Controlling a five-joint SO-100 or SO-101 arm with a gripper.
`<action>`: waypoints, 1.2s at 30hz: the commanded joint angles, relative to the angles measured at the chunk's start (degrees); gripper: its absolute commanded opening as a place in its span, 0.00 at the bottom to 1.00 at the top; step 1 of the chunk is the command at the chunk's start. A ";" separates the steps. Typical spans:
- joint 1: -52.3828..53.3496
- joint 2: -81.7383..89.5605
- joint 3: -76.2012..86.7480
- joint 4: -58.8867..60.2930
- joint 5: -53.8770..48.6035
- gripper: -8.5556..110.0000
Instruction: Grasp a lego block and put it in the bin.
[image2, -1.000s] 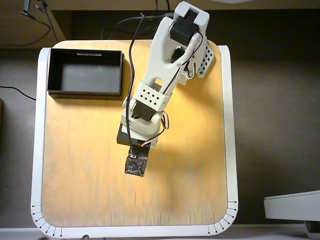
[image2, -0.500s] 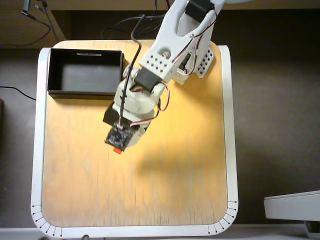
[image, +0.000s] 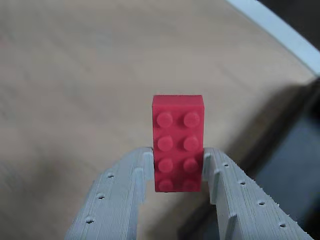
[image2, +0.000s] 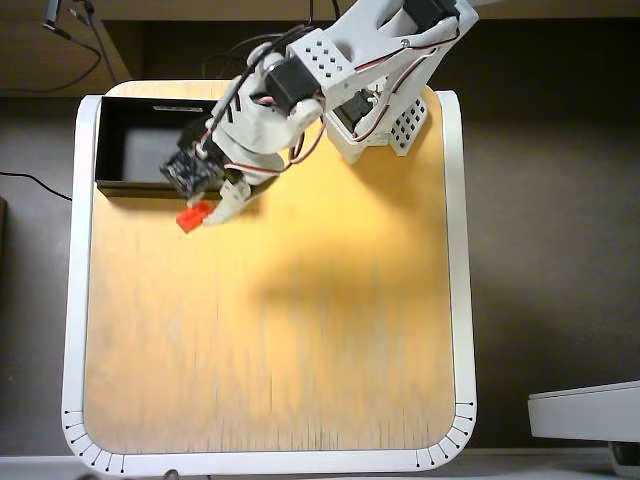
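Swung far-left since 0.5 s ago, the tool (image2: 203, 212) is clamped on the lego block (image2: 190, 217), beside the bin (image2: 110, 110) above the desk (image2: 270, 340).

One camera hangs above and looks straight down. It sees the whole wooden table (image2: 270, 340) with its white rim, the arm entering from the top edge, the bin (image2: 110, 150) at the upper left and dark floor all around. It stands far enough that things look small. The other camera rides on the wrist and looks along the gripper (image: 177, 172), very close; the two fingers rise from the bottom edge. Both views share the lego block (image: 178, 142) (image2: 191, 216), the table surface and the white rim.
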 joint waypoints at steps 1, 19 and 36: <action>6.77 3.16 -9.58 4.48 2.46 0.08; 25.49 -15.29 -12.04 3.25 13.18 0.08; 25.66 -20.57 -11.78 -2.20 13.62 0.08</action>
